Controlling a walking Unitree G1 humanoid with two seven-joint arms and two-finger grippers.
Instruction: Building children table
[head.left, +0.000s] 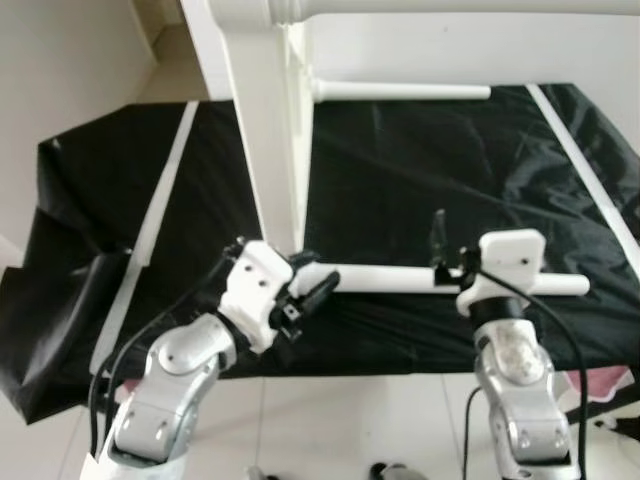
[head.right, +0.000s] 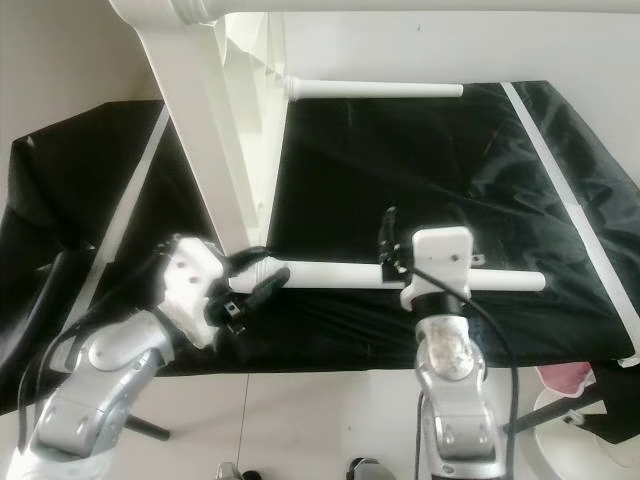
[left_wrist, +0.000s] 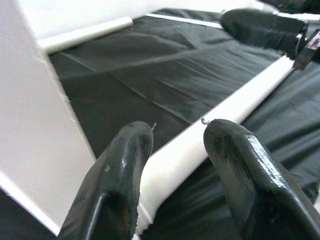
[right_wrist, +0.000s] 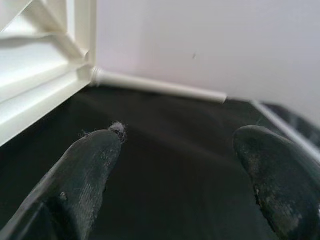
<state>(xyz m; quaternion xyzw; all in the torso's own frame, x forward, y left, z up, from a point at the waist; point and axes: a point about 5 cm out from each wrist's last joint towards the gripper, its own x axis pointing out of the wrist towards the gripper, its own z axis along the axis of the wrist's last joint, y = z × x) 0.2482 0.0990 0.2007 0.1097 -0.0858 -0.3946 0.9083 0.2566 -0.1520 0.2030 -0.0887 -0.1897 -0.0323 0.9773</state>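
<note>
A white table frame (head.left: 270, 150) rests on a black sheet (head.left: 420, 180), its thick upright part rising out of the top of the view. Along the sheet's near side lies a white table leg (head.left: 400, 279) attached to the frame. My left gripper (head.left: 318, 285) is at that leg's left end, close to the frame's foot. In the left wrist view its fingers (left_wrist: 125, 160) are open over the leg (left_wrist: 240, 100). My right gripper (head.left: 450, 250) stands open just above the leg's right half, nothing between its fingers (right_wrist: 95, 160). A second white leg (head.left: 400, 91) sticks out from the frame at the back.
White tape strips (head.left: 150, 230) run along the sheet at left and right (head.left: 580, 160). The sheet hangs over the near edge onto a pale tiled floor (head.left: 350, 420). Something pink (head.left: 600, 385) lies low at the right. A white wall (right_wrist: 200, 40) is behind.
</note>
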